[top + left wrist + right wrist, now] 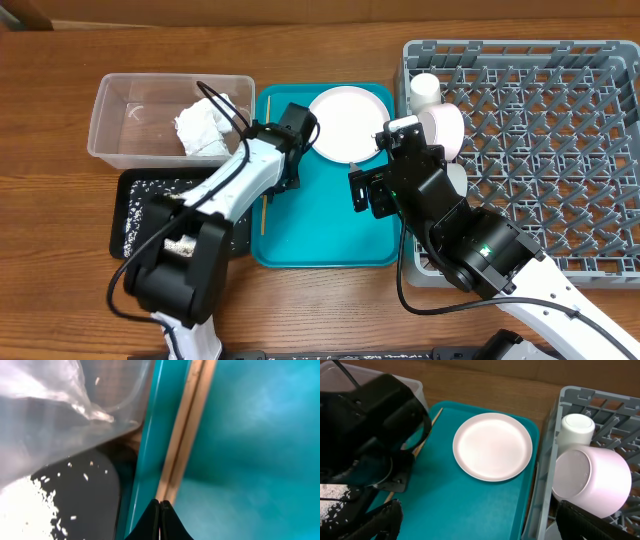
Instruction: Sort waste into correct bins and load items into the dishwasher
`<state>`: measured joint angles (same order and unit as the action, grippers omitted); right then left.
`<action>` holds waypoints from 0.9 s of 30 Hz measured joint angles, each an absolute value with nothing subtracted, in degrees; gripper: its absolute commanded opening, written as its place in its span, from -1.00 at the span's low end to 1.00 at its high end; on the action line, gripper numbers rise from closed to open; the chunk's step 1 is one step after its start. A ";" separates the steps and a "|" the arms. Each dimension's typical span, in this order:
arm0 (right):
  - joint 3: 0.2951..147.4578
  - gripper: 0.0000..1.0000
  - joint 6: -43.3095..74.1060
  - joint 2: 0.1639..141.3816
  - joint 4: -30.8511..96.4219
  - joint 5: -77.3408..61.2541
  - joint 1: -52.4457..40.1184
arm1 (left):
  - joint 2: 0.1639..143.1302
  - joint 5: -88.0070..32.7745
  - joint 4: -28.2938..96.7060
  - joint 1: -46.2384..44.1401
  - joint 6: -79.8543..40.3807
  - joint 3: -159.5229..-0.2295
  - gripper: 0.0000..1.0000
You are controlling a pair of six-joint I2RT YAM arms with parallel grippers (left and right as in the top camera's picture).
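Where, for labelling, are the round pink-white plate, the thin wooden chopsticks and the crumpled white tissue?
round pale pink-white plate (pixel 492 446): right wrist view, centre of its face.
thin wooden chopsticks (pixel 182 435): left wrist view, mid-shaft.
crumpled white paper tissue (pixel 203 130): overhead view, middle of wad.

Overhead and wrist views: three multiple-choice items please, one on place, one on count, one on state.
1. The plate lies: A in the dish rack; B on the teal tray; C in the clear tub.
2. Chopsticks on that tray: A one; B four; C two.
3. The right gripper's fingers are: A wide apart; B shut on the plate; C shut on a cup.
Answers: 1 B, teal shows all round it. 2 C, a pair lies side by side. 3 A, one finger at each lower corner of the right wrist view.
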<state>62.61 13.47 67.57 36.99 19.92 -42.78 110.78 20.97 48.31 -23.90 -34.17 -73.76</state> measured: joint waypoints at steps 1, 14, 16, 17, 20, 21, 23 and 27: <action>62.61 1.00 13.45 67.57 36.99 19.92 -42.78 | 111.63 21.56 47.97 -23.90 -34.17 -73.76 -0.92; 62.61 1.00 13.47 67.57 37.01 19.92 -42.78 | 114.85 25.23 44.91 -25.15 -32.62 -73.87 -0.92; 62.61 1.00 13.45 67.57 37.01 19.94 -42.78 | 114.83 22.59 44.36 -25.23 -31.20 -74.00 -0.92; 62.61 1.00 13.47 67.57 37.01 19.92 -42.78 | 114.93 21.85 44.69 -25.43 -30.74 -74.11 -0.92; 62.61 1.00 13.45 67.59 37.04 19.94 -42.78 | 114.93 18.70 47.33 -25.98 -29.56 -75.42 -0.92; 62.61 1.00 13.45 67.59 37.01 19.94 -42.78 | 114.91 18.11 48.16 -26.26 -29.47 -75.85 -0.92; 62.61 1.00 13.45 67.64 37.01 19.94 -42.78 | 114.61 16.99 49.93 -26.65 -29.34 -77.45 -0.92; 62.61 1.00 13.45 67.68 37.01 19.94 -42.78 | 111.42 15.99 51.03 -26.83 -29.36 -80.34 -0.92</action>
<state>62.61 13.45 67.68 37.01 19.94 -42.78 111.42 15.99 51.03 -26.83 -29.36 -80.34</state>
